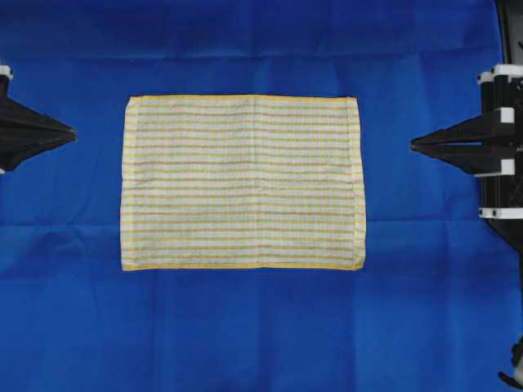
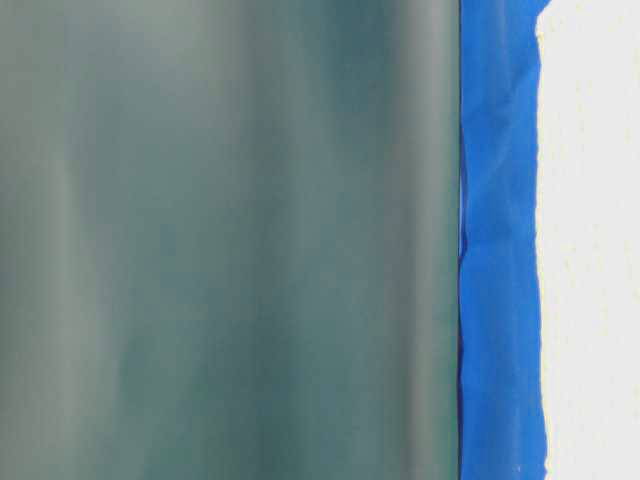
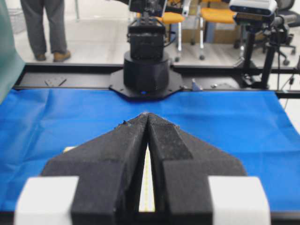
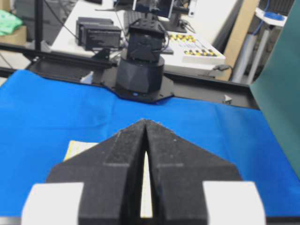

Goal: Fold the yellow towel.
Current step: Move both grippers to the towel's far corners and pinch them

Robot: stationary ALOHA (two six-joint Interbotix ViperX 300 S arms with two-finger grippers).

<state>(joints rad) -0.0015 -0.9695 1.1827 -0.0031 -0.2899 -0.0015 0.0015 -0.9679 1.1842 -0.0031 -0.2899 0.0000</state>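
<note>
The yellow towel (image 1: 242,182) lies flat and fully spread in the middle of the overhead view, a pale checked rectangle with yellow hems. My left gripper (image 1: 73,131) hangs off its left side, shut, tips pointing at the towel with a gap of blue cloth between. My right gripper (image 1: 413,144) hovers off the right side, also shut and holding nothing. In the left wrist view the shut gripper (image 3: 147,115) hides most of the towel (image 3: 147,187), which shows through the slit between the fingers. The right wrist view shows the shut gripper (image 4: 146,122) and a towel corner (image 4: 79,149).
A large blue cloth (image 1: 261,327) covers the table. Each wrist view shows the opposite arm's black base (image 3: 145,70) (image 4: 140,70) at the far table edge. A green curtain (image 2: 230,240) fills most of the table-level view. A person (image 3: 44,26) stands beyond the table.
</note>
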